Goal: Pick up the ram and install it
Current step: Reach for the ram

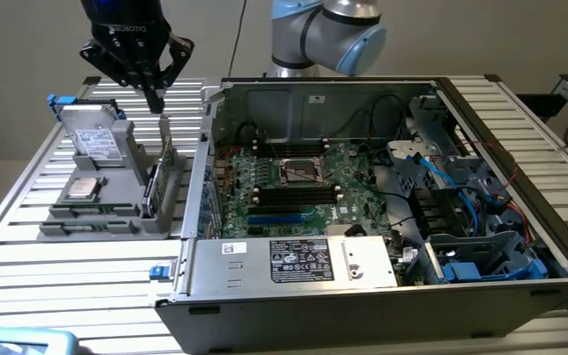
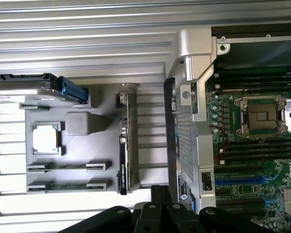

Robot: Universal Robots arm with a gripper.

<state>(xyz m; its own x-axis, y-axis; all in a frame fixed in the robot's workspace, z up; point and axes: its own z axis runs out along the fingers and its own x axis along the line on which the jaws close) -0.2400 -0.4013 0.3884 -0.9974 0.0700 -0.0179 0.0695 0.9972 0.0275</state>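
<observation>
My gripper (image 1: 156, 103) hangs over the tray (image 2: 79, 150), fingers together, apparently empty. For a clean grab I'd centre squarely across the ram (image 2: 67, 166), clear of the upright card (image 1: 166, 144).

Slatted metal desk (image 1: 67, 266) carries a grey parts fixture (image 1: 112, 209) on the exterior view's left and an open PC case (image 1: 363, 318) just beside it, both flat.

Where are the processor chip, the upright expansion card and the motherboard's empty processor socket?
processor chip (image 2: 46, 139): wrist view, centre of its silver lid.
expansion card (image 2: 129, 145): wrist view, its long edge.
processor socket (image 1: 302, 171): exterior view, its open middle.
</observation>
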